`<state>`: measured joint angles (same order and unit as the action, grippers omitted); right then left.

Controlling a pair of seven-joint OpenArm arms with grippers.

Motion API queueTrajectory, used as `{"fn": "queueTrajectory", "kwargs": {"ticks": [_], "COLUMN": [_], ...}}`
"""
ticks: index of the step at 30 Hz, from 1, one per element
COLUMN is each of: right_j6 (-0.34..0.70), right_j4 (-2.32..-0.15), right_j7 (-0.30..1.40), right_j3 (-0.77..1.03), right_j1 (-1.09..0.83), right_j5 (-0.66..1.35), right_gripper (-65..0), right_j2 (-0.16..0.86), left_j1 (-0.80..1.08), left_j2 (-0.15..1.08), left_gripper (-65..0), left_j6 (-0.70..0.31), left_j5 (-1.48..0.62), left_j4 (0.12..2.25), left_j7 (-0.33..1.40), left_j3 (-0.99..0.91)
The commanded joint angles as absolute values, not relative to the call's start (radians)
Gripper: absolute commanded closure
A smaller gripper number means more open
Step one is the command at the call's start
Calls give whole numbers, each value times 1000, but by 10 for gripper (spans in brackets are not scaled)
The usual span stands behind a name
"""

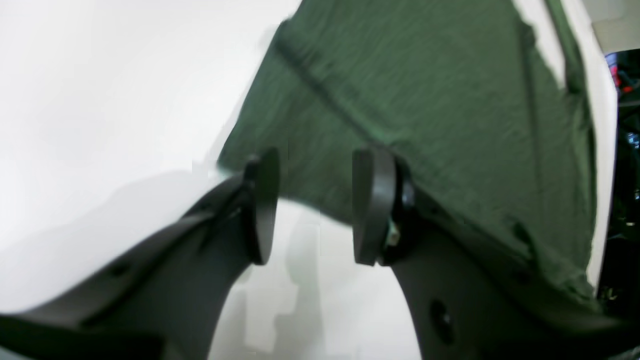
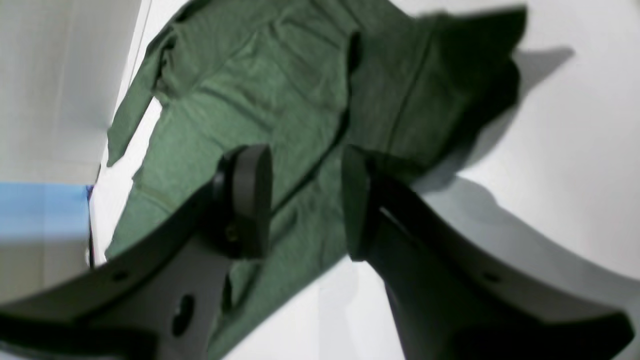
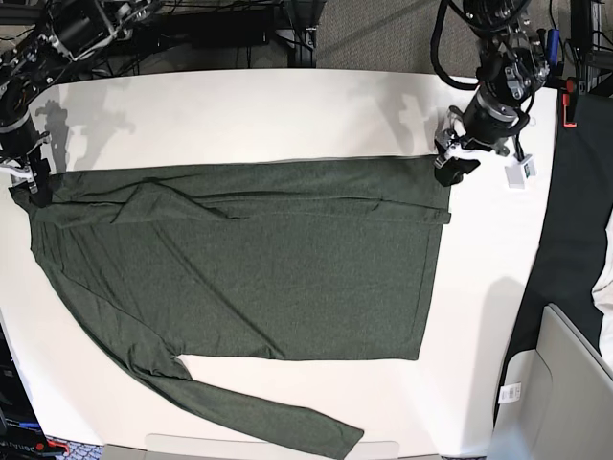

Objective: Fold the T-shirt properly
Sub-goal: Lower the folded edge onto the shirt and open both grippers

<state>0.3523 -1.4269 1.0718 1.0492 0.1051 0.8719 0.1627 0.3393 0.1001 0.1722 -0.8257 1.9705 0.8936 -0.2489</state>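
Note:
The dark olive-green T-shirt (image 3: 249, 259) lies flat across the white table (image 3: 287, 105). Its far strip is folded over onto the body, and one long sleeve (image 3: 278, 417) trails toward the near edge. My left gripper (image 3: 450, 169) hovers at the shirt's far right corner. In the left wrist view it (image 1: 317, 165) stands open, with only cloth (image 1: 425, 100) and table behind the gap. My right gripper (image 3: 36, 184) is at the shirt's far left corner. In the right wrist view it (image 2: 302, 160) is open above the fabric (image 2: 250, 90), gripping nothing.
A white tag (image 3: 522, 172) hangs from a cable on the left arm. Dark cloth (image 3: 575, 230) hangs past the right edge, with a grey bin (image 3: 565, 383) below it. Cables and equipment (image 3: 220, 24) line the far side.

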Motion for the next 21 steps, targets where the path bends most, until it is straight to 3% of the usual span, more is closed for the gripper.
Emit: {"fn": "queueTrajectory", "kwargs": {"ticks": [1, 21], "right_j6": [364, 363], "right_j4": [-1463, -1481], "right_j7": [1052, 1052], "right_j3": [1050, 1056], "right_j1": [105, 58], "right_j5": [911, 915], "right_gripper": [-242, -243], "right_j2": [186, 182], "left_j1": [340, 372], "left_j2": [107, 91], "left_gripper": [-247, -253], "left_j6": [165, 165], "left_j5": [-843, -875], "left_j4": [1997, 1954], "left_j7": [883, 921], "left_j3": [-249, -231]}}
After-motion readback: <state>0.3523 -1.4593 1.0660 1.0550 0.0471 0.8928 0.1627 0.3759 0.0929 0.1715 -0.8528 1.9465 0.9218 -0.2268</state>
